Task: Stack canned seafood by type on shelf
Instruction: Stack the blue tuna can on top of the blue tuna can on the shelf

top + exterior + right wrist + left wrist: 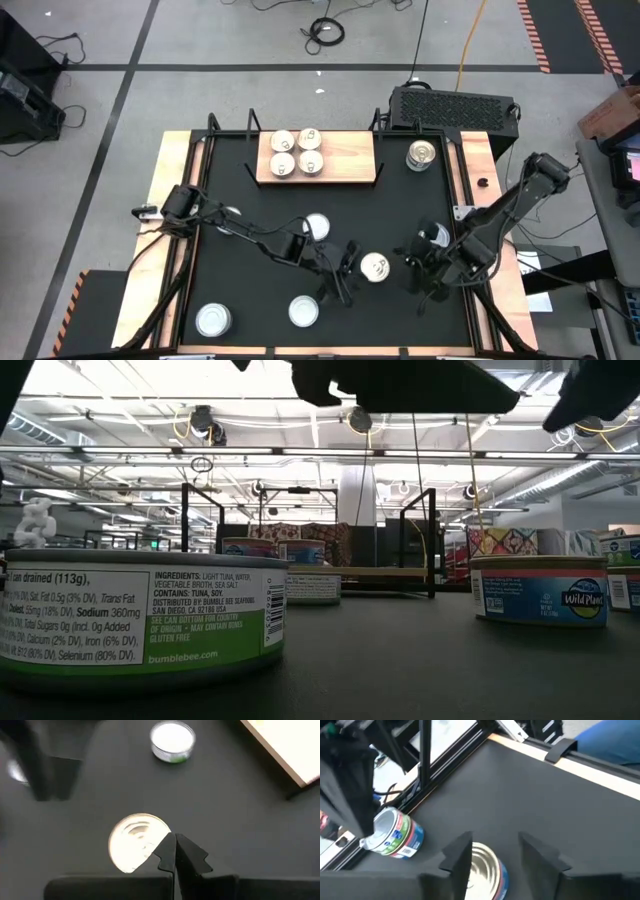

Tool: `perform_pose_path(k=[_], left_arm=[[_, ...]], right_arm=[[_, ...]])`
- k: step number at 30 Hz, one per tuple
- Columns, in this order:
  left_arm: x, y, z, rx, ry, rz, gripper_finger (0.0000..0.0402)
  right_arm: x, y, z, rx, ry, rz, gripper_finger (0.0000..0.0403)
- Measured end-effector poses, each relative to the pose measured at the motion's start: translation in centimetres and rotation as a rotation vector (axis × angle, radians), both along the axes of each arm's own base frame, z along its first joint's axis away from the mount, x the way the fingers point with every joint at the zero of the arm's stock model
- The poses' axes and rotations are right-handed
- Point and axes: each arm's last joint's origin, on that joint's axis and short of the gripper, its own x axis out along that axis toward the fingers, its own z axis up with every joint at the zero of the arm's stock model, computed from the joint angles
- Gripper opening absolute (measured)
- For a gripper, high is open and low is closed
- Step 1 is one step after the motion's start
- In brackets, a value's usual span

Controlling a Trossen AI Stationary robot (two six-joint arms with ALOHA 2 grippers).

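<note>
Tins half sorted, pick stage for the loose ones.
Four small round metal tins (297,153) sit as a block on the light wooden shelf board (345,160) at the far side; several more lie scattered on the black bench (240,210). Left pincer (507,857) is parted with a silver-topped blue-sided tin (487,870) beside one finger, not gripped. Right pincer (175,851) is shut on nothing, its tips over the rim of a pale-topped tin (134,841). Next move probably needs the left pincer to straddle that tin.
</note>
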Motion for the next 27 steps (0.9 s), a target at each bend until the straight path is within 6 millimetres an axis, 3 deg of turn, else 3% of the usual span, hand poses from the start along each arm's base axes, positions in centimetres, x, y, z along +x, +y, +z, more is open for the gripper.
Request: perform_pose_path(k=[6, 12, 19, 27], left_arm=[[0.5, -0.1, -1.3, 0.024, 0.0, 0.03, 0.0208], [1.0, -0.4, -4.3, 0.142, 0.018, -0.036, 0.0211], [1.5, -0.3, -5.7, 0.149, 0.018, -0.026, 0.0211], [2.4, 1.6, -8.5, 0.166, 0.072, 0.029, 0.021]], right_arm=[[0.2, 0.2, 0.3, -0.025, -0.035, 0.075, 0.0001], [0.3, 0.2, 0.3, -0.033, -0.04, 0.091, 0.0], [0.3, 0.2, 0.3, -0.047, -0.036, 0.105, 0.0], [0.4, 0.1, 0.3, -0.051, -0.037, 0.103, 0.0]])
